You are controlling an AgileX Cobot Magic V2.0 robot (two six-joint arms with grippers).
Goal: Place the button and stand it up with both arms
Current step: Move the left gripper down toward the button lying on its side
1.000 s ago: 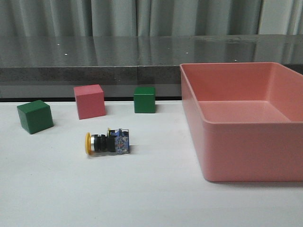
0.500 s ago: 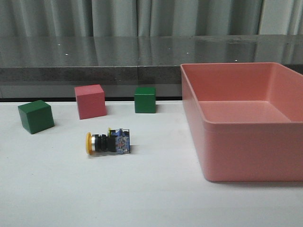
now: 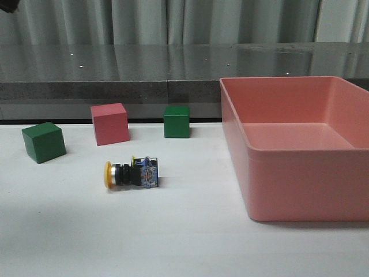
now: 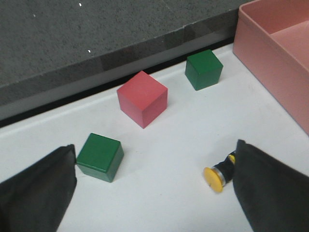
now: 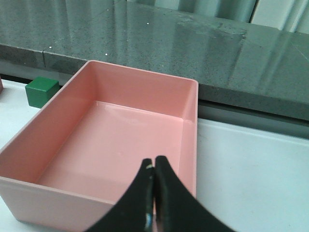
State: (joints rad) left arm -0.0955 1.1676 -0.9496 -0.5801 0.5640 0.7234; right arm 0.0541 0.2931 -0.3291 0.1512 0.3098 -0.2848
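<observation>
Button: the button lies on its side on the white table, yellow cap toward the robot's left, blue contact block toward the pink bin; nothing touches it.
Left gripper: the left gripper hangs above the table with its jaws spread wide; in the left wrist view the button sits close beside one finger, not between the two.
Right gripper: the right gripper hovers above the pink bin, jaws pressed together and holding nothing.
Neighbours: a green cube, a pink cube and a second green cube stand farther back, apart from the button.
Risk, misaligned descent: if the left arm drops as it now stands, one finger likely lands on or beside the round body and rolls it away rather than straddling it.
Risk, slip in the grip: the cylindrical body and silver ring look smooth, so a pinch across the curve may squirt the button out or twist it.
Risk, toppling: standing it probably means resting it on the blocky blue base; released tilted, the wide cap may pull it over.
Risk, second arm: the right arm must cross the bin wall to help, and a low path could clip the rim.
Risk, cubes: a wide sweep may nudge the nearest cube.
</observation>
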